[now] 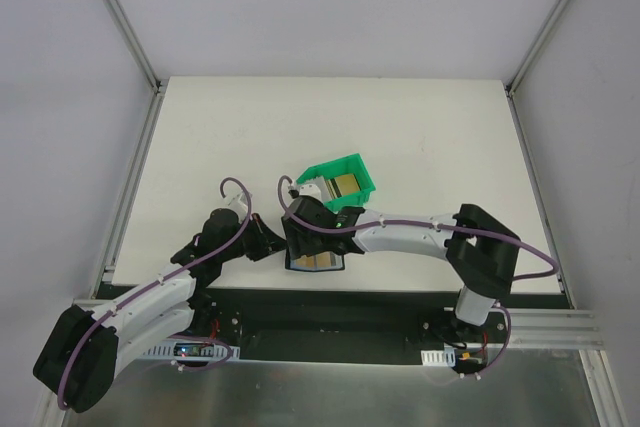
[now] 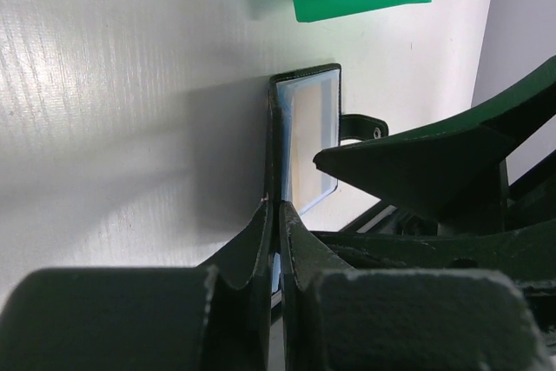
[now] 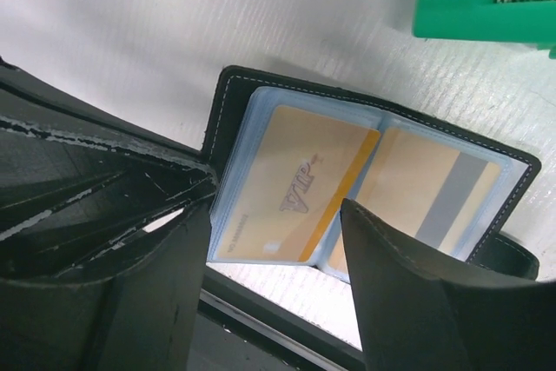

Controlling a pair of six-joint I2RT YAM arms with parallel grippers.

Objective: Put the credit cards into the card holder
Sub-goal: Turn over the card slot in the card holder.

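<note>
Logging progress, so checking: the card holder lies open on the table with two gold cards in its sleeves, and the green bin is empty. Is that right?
Not quite. The green bin is not empty: cards are in it, as the top external view shows. The rest holds: the card holder lies open with two gold cards in its sleeves.

My left arm (image 1: 150, 302) and right arm (image 1: 405, 237) wear white link shells, black joints and looping purple cables (image 1: 235, 184); the fingers (image 3: 408, 301) are scuffed matte black.
</note>
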